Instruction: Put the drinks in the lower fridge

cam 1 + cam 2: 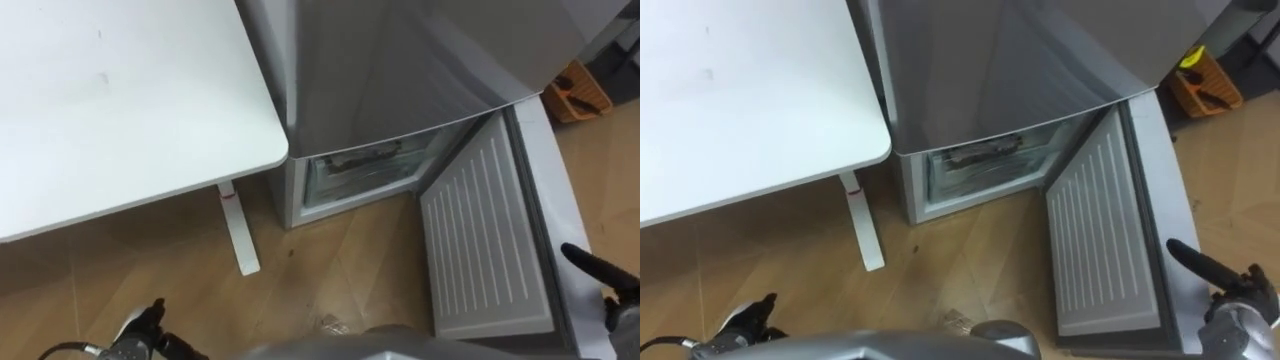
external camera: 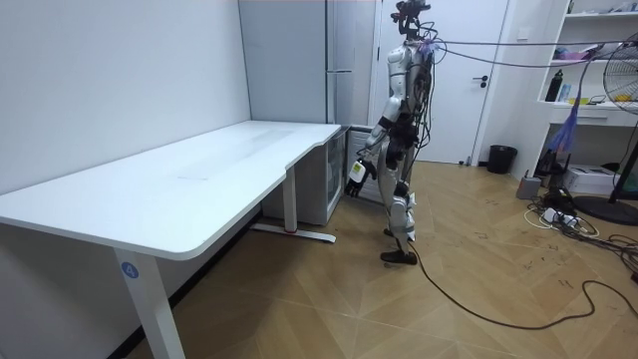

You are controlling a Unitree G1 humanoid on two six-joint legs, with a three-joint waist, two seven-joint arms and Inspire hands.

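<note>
I stand facing the grey fridge (image 1: 400,70), close by the far end of the white table. Its lower door (image 1: 485,240) hangs wide open to the right, ribbed inner side up. The lower compartment (image 1: 365,170) shows a pale translucent drawer front. In the room view my left hand (image 2: 365,168) hangs at hip height, open and empty. That hand (image 1: 140,335) peeks in at the bottom left of the eye views. My right hand (image 1: 612,290) sits low right beside the door's outer edge, one dark finger stretched out.
The white table (image 1: 120,100) fills the left, its leg (image 1: 238,230) standing close to the fridge's left corner. An orange box (image 1: 578,92) lies on the floor past the fridge on the right. A small clear scrap (image 1: 330,322) lies on the wooden floor before me.
</note>
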